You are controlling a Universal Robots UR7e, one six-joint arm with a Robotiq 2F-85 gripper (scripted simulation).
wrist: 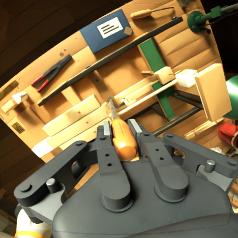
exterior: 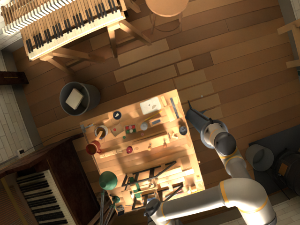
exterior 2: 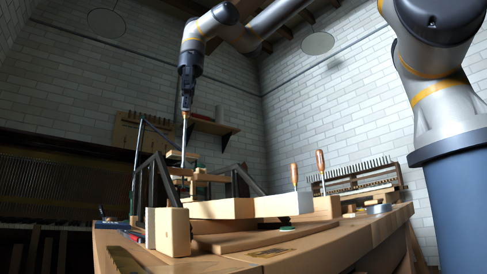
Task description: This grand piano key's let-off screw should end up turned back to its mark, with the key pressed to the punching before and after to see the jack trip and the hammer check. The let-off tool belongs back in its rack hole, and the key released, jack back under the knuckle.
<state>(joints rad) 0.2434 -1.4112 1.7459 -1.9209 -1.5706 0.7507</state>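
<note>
The let-off tool (wrist: 121,136), with an orange handle and a long steel shaft (exterior 2: 183,141), hangs straight down into the piano action model, its tip reaching the wooden rail among the action parts (wrist: 110,100). The key (exterior 2: 248,206) is a long pale wooden bar with a white front end, lying across the bench under the dark metal frame (exterior 2: 155,177). The hammer shank and felt hammer (wrist: 186,77) run toward the right of the wrist camera's picture. Two other orange-handled tools (exterior 2: 319,162) stand upright in the wooden rack block (exterior 2: 327,205). My gripper (wrist: 120,126) (exterior 2: 185,109) is high above the action, closed around the let-off tool's handle.
A grey bin (exterior: 77,98) stands on the floor beyond the bench. On the bench lie pliers (wrist: 50,72), a blue card (wrist: 105,30), a green lamp (exterior: 108,180) and a red mug (exterior: 93,147). A wooden block (exterior 2: 169,231) stands at the near corner.
</note>
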